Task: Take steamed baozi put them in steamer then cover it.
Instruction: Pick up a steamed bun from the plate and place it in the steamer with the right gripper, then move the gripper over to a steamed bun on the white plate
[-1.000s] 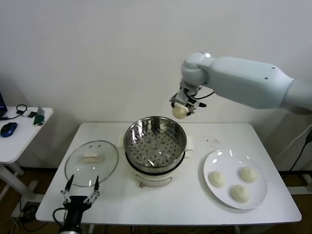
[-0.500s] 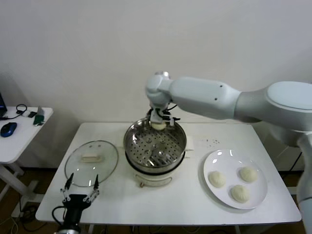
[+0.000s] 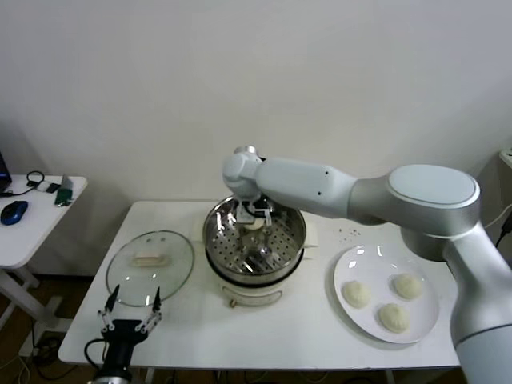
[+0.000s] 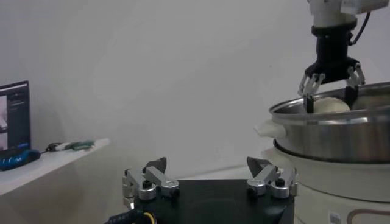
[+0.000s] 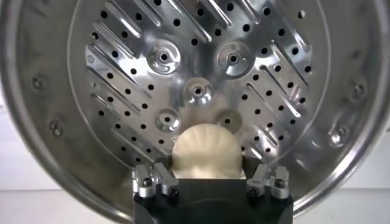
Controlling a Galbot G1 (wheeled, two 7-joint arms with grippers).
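The steamer [image 3: 218, 244], a shiny steel pot on a white base, stands mid-table. My right gripper [image 3: 254, 218] reaches down into it from behind and holds one cream-white baozi [image 3: 253, 226]. The right wrist view has this baozi [image 5: 206, 151] between the fingers, just above the perforated tray [image 5: 195, 91]. From the left wrist, the right gripper [image 4: 331, 91] straddles the bun [image 4: 329, 105] at the rim. Three more baozi [image 3: 356, 294] lie on the white plate [image 3: 428, 324]. The glass cover [image 3: 172, 280] lies flat, left of the pot. My left gripper [image 3: 132, 308] is parked open near the table's front left edge.
A small white side table [image 3: 32, 216] with a mouse and cables stands off to the left. The white wall runs close behind the main table. The plate sits at the right front corner.
My right arm has swung left and down, carrying the baozi from above the pot's back right into the steamer. The left arm has not moved.
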